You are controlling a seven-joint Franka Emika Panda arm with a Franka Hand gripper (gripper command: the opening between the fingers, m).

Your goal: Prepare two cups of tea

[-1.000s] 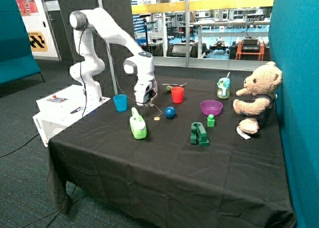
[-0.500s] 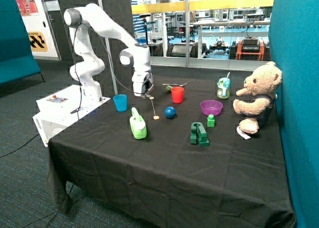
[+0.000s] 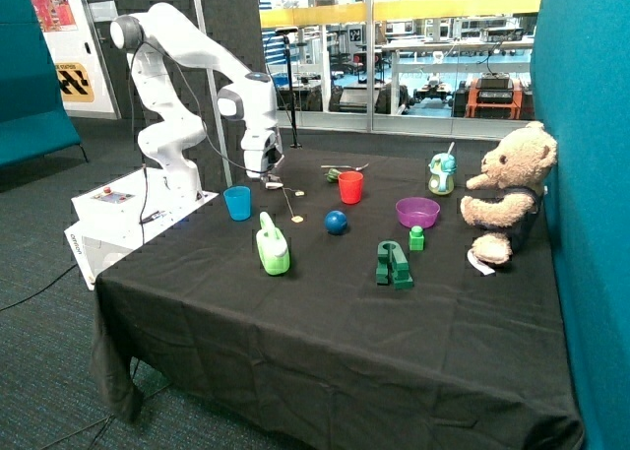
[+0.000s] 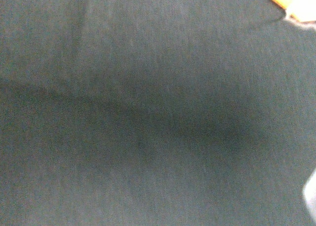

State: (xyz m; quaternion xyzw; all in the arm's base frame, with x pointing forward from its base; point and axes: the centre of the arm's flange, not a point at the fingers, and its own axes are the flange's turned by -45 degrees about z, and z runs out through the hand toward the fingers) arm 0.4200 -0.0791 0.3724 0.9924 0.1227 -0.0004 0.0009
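My arm (image 3: 187,51) is glossy white with rounded segments and grey joint caps. A thin dark cable runs alongside it. Its base (image 3: 128,199) is a white box.

Teddy bear (image 3: 508,192), purple bowl (image 3: 417,213)

floor (image 3: 39,371): dark grey carpet | tabletop (image 3: 325,312): draped in black cloth hanging over the near edge | teal partition (image 3: 591,224): beside the tabletop | teal panel (image 3: 30,66): far side, poster above | glass wall (image 3: 413,56): behind, yellow beam across, lit workshop with benches beyond
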